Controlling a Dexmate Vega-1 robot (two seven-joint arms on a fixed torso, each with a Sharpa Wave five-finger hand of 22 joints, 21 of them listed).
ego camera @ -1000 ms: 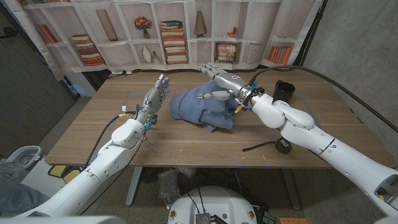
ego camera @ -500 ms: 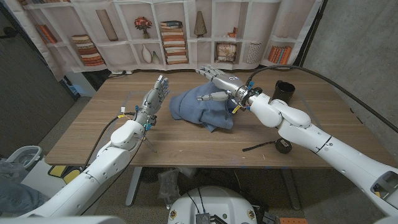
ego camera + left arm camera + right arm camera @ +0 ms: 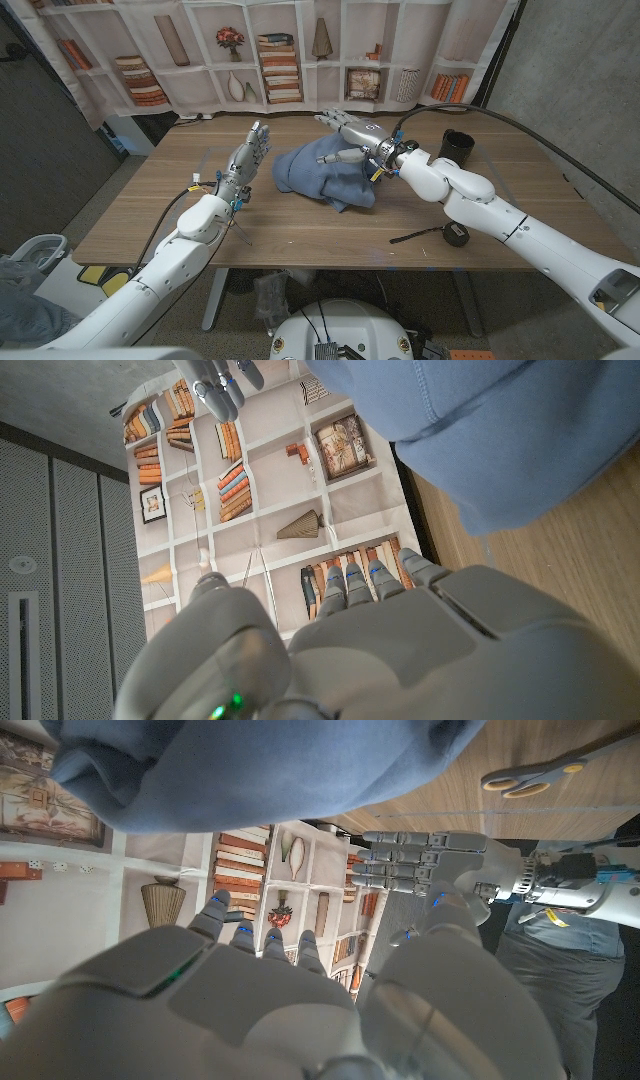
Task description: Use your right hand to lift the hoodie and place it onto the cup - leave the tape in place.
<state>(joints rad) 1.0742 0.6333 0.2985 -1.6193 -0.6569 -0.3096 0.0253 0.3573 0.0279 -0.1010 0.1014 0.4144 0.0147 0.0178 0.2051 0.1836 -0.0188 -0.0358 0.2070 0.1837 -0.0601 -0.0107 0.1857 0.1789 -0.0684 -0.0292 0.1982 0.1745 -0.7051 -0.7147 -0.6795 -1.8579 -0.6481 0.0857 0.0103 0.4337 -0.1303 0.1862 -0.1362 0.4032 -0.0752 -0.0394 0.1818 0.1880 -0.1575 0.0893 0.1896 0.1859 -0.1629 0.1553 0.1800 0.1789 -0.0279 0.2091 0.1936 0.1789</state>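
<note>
The right hand (image 3: 348, 130) hovers with fingers spread, empty, over the far side of the blue hoodie (image 3: 325, 175) heaped mid-table. The cup (image 3: 456, 146) stands well to the right. A shallow grab could pinch one fold and drag the rest.

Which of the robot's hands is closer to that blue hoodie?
The right hand: it hovers at the hoodie's far edge, fingers spread, holding nothing. The left hand stands apart from the hoodie, off to its side, open as well.
</note>
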